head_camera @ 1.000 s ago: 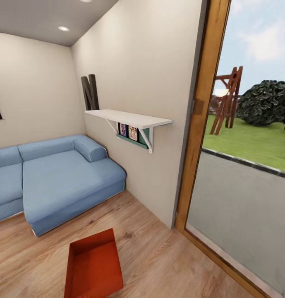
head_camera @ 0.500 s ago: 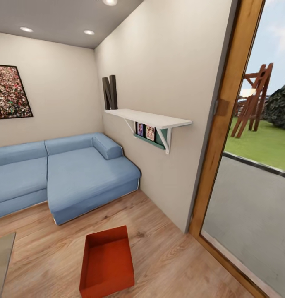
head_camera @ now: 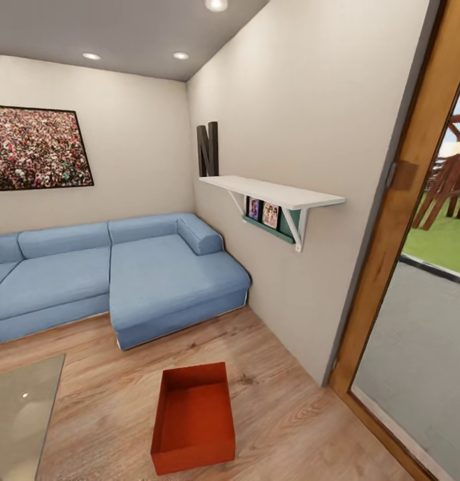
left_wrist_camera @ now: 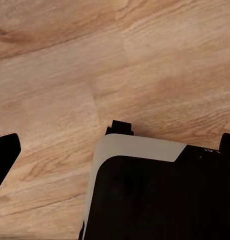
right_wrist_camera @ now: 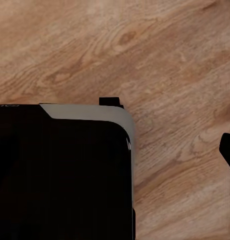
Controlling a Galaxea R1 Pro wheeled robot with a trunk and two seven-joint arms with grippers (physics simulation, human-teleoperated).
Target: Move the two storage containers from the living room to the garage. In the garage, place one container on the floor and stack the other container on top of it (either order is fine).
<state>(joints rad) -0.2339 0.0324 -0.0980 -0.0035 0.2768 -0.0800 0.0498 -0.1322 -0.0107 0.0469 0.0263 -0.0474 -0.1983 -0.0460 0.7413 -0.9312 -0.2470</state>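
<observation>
One red-orange storage container (head_camera: 193, 417) stands open-topped and empty on the living room's light wood planks, low in the head view, in front of the blue sofa (head_camera: 123, 274). In the left wrist view my left gripper (left_wrist_camera: 116, 150) hangs over the wood floor above my dark base, its dark fingertips (left_wrist_camera: 5, 155) far apart at the frame's edges, holding nothing. In the right wrist view my right gripper (right_wrist_camera: 115, 155) is likewise over floor and base, with one fingertip (right_wrist_camera: 227, 152) at the frame edge and nothing held.
A glass-topped table (head_camera: 16, 414) sits at lower left. A white wall shelf (head_camera: 276, 194) juts from the right-hand wall. A wooden door frame (head_camera: 403, 220) borders a glazed opening to a grey patio and lawn. Bare planks surround the container.
The whole head view has swung leftward: sofa, shelf and door frame slid right in the picture, and a wall painting and the glass table came into view. The container itself has not moved.
</observation>
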